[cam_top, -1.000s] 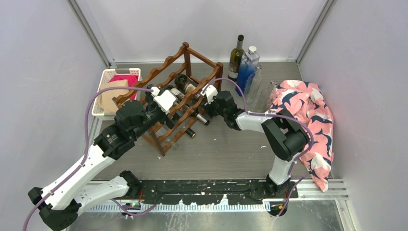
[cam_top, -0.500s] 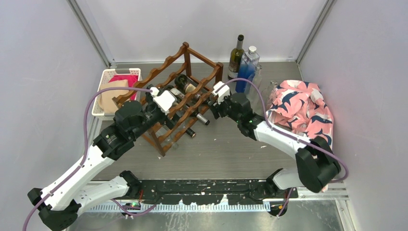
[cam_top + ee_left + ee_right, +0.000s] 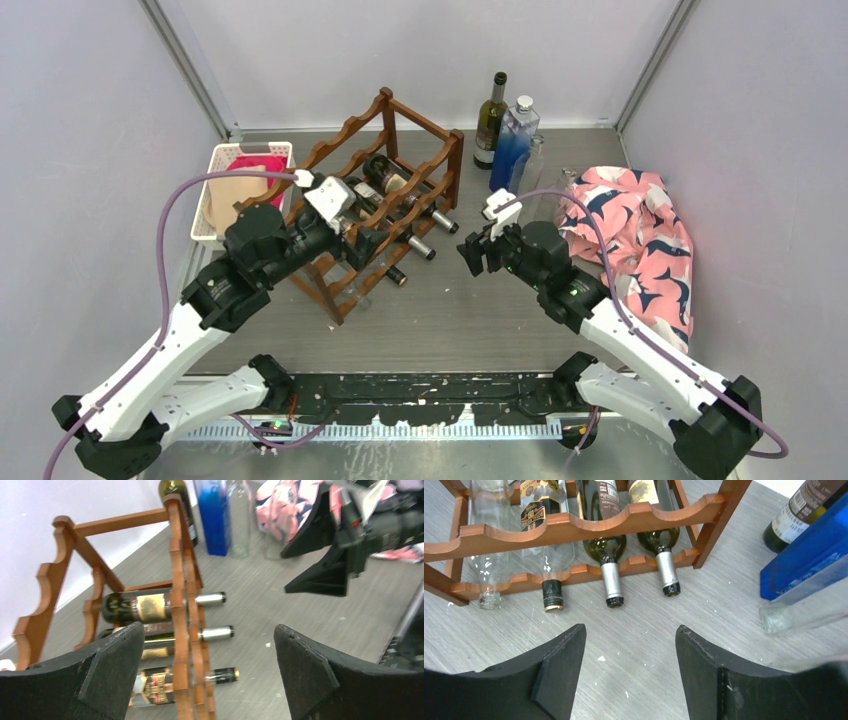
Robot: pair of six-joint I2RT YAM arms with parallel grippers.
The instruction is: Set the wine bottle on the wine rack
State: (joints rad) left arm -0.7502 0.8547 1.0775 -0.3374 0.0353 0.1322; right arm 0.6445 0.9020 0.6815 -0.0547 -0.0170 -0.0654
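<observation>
The dark reddish-brown wine rack stands at the back left of centre, seen too in the left wrist view and right wrist view. Several bottles lie in it, necks poking out at the front; the uppermost is a dark wine bottle with a silver neck. Another dark green wine bottle stands upright at the back, to the right of the rack. My left gripper hovers at the rack's front face, open and empty. My right gripper is apart from the rack, to its right, open over bare table.
A blue bottle and a clear glass bottle stand beside the upright green one. A pink patterned cloth lies at the right. A white basket with cloths sits left of the rack. Walls close in on three sides.
My right gripper has drawn back from the rack towards the front right, with its jaws wider apart. The left gripper barely moved and stayed open.
</observation>
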